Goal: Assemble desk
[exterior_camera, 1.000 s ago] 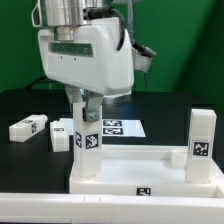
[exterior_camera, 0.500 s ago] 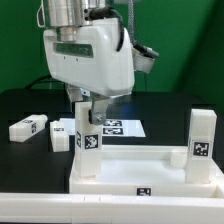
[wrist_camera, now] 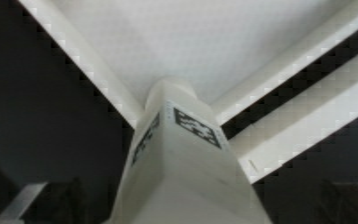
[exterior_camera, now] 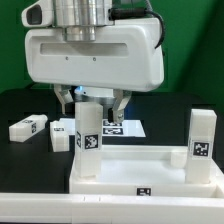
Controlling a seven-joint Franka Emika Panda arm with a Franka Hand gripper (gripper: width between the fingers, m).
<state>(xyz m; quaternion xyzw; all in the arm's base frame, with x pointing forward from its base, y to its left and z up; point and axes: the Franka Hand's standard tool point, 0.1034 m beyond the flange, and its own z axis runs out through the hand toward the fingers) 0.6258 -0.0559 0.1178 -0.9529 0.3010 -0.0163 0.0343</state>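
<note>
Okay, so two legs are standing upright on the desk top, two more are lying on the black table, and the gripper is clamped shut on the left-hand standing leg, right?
Not quite. In the exterior view the gripper is open, its fingers spread to either side of the left-hand standing leg. The rest holds: the other standing leg is on the desk top, and two loose legs lie on the table.

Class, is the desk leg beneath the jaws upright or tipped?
Upright: the leg stands vertical on a corner of the desk top.
</note>
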